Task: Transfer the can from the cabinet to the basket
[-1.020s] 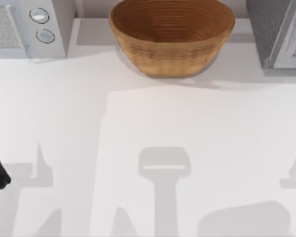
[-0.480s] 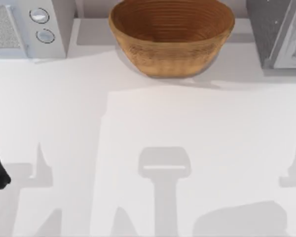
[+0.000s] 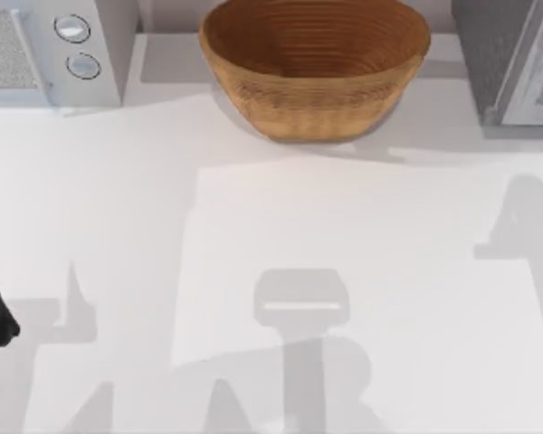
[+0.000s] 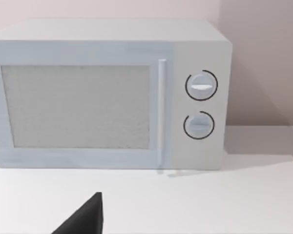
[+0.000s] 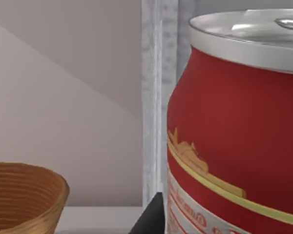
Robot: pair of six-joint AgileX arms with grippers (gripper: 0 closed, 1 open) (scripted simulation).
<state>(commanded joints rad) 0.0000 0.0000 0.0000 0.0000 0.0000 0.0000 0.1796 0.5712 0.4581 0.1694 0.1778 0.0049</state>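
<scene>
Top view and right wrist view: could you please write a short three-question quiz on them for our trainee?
1. True or false: in the top view, the basket stands between the white microwave and the cabinet.
2. In the right wrist view, the side of the can is: A green, B red, C blue.
3. Fill in: the white microwave has ___ round knobs.
Key: 1 true; 2 B; 3 two.

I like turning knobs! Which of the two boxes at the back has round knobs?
The white appliance at the table's left has two round knobs. The dark grey cabinet at the right has none.
</scene>
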